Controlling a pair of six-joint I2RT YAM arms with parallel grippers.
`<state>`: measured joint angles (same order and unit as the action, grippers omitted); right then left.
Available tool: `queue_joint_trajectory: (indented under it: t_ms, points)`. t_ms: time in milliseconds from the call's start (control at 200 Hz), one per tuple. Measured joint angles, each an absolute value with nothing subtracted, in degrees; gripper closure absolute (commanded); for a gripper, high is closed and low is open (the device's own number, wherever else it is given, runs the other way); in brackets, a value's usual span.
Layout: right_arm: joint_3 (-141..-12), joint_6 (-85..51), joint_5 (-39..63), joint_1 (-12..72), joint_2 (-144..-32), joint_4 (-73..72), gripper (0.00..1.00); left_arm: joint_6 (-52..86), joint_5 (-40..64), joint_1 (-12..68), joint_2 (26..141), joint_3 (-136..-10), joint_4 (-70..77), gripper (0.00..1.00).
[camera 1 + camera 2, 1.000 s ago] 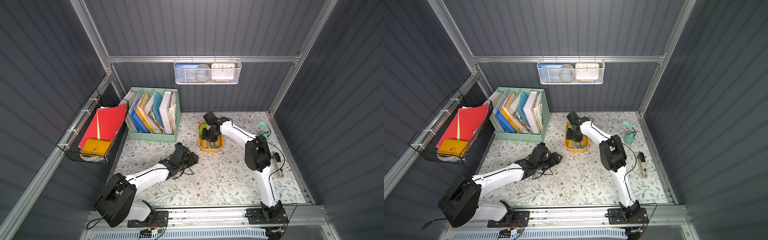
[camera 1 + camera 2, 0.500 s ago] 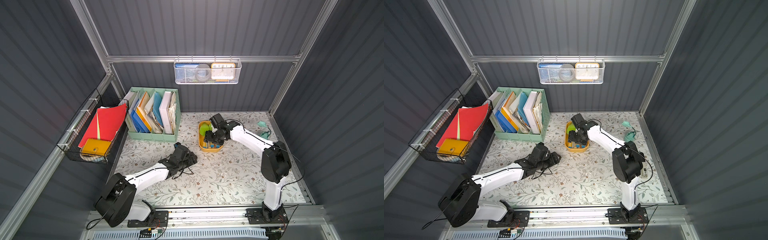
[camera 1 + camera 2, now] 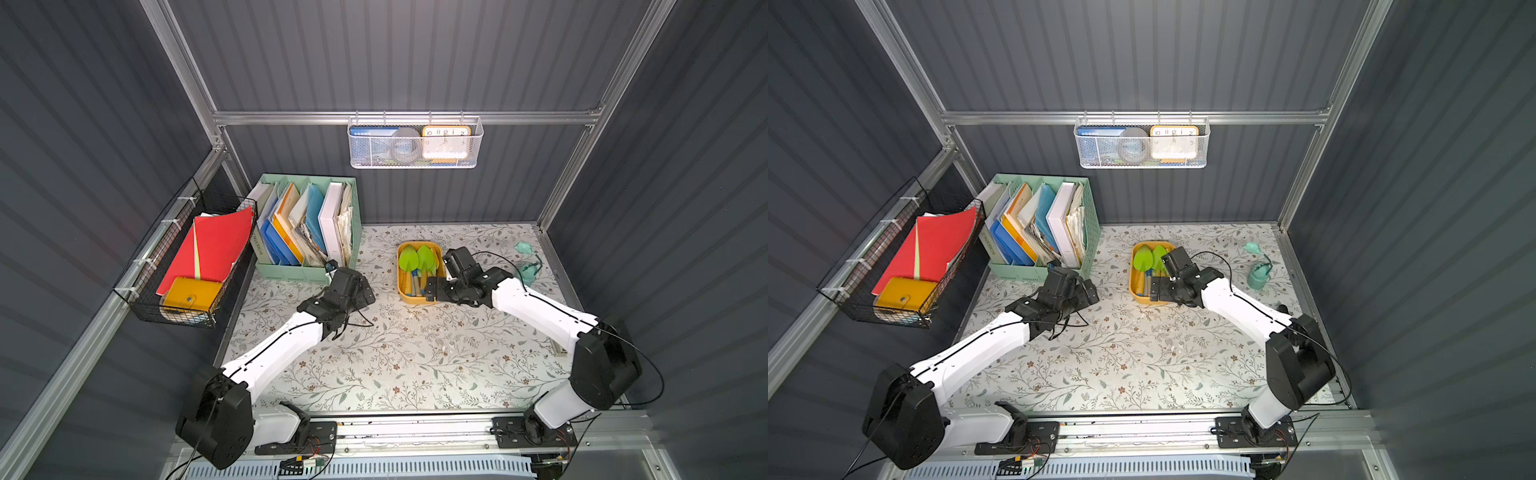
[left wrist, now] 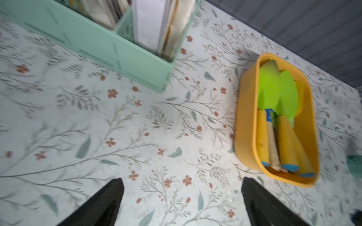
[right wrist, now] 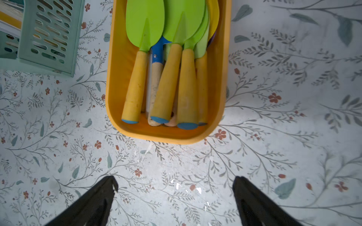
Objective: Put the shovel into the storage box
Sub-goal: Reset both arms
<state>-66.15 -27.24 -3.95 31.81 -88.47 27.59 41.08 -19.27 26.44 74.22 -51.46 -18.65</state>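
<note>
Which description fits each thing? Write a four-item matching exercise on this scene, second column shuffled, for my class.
Things
1. shovels
2. right gripper
3. white mesh basket
4. red folder

Descriptions
A. hangs from the back rail
B. open, holding nothing
C. in the black wire basket
D. lying in the storage box

Pairs: 1-D, 2-B, 3-A, 4-C
</note>
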Motion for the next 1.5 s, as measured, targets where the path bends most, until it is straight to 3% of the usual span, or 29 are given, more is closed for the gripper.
queue_joint_trajectory:
  t_ms: [330, 490, 660, 840, 1121, 1351, 1501]
  points:
    - [-45.5, -19.5, -23.7, 30.3, -68.6, 10.7, 0.01, 26.8, -34.0, 19.4, 60.5, -40.3, -8.6, 0.0]
    - [-33.4, -15.9, -31.9, 26.7, -61.0, -0.9, 0.01, 20.6, -34.1, 8.7, 61.8, -37.3, -1.9, 0.0]
    - [-29.4, -14.3, -37.3, 21.0, -59.8, -6.7, 0.01, 19.0, -31.5, -0.5, 70.0, -34.1, 7.6, 0.0]
    - [-25.2, -9.7, -42.6, 18.1, -63.6, -16.0, 0.01, 18.2, -30.4, -1.1, 81.3, -30.9, 22.5, 0.0]
    - [-17.1, -4.8, -41.5, 15.7, -70.1, -34.3, 0.01, 14.1, -28.1, -1.1, 88.2, -26.6, 45.2, 0.0]
    - [-16.1, -0.3, -34.0, 10.9, -82.6, -52.5, 0.01, 10.3, -24.9, -1.1, 96.8, -24.9, 60.3, 0.0]
    - [-15.4, -0.3, -27.4, 6.0, -91.5, -63.4, 0.01, 9.1, -22.7, -1.1, 98.0, -24.9, 62.2, 0.0]
